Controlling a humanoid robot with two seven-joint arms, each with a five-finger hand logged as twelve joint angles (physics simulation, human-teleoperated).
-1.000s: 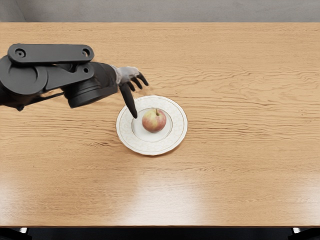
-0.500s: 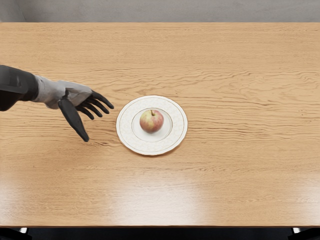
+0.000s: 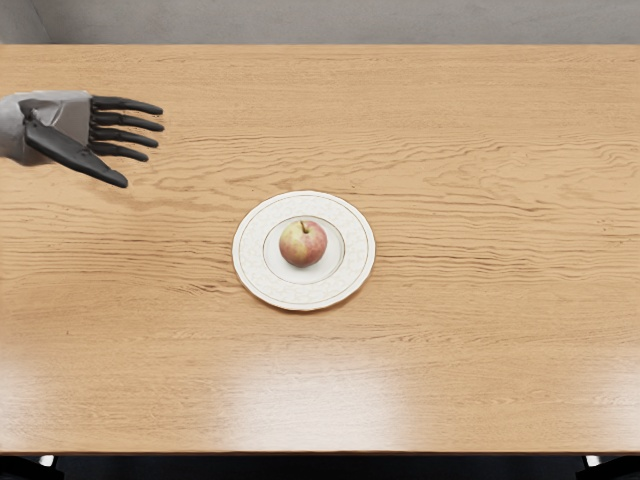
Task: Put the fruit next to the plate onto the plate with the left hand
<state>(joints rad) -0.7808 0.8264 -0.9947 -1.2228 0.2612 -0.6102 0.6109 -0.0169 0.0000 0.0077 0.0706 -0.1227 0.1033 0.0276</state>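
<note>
1 apple (image 3: 304, 243), red-yellow w/ stem up, is being carried at the centre of 1 plate (image 3: 256, 272), w/ white rim being shown all round it. The plate, round w/ a thin ring line near its edge, is being supported by the table (image 3: 480, 330) approx. mid-surface, a bit left of centre. 1 hand is being shown: the left hand (image 3: 70, 128), entering from the pic's left edge over the far-left part of the table, well apart from plate & apple. Its fingers (image 3: 125, 122) are being held out straight & slightly spread, pointing toward pic right, w/ the thumb being angled down & right beneath them; nothing is being gripped, so the hand is being read as released. The table is being rendered as light wood w/ grain running left-right, and a pale glare patch is being reflected near the front edge, below the plate. A grey wall strip (image 3: 400, 20) is being seen behind the far edge; a dark band (image 3: 320, 468) is being glimpsed under the near edge. The left & right edges are being cut off by the frame. Wide bare wood is being left open right of the plate, in front of it & between plate and hand.
</note>
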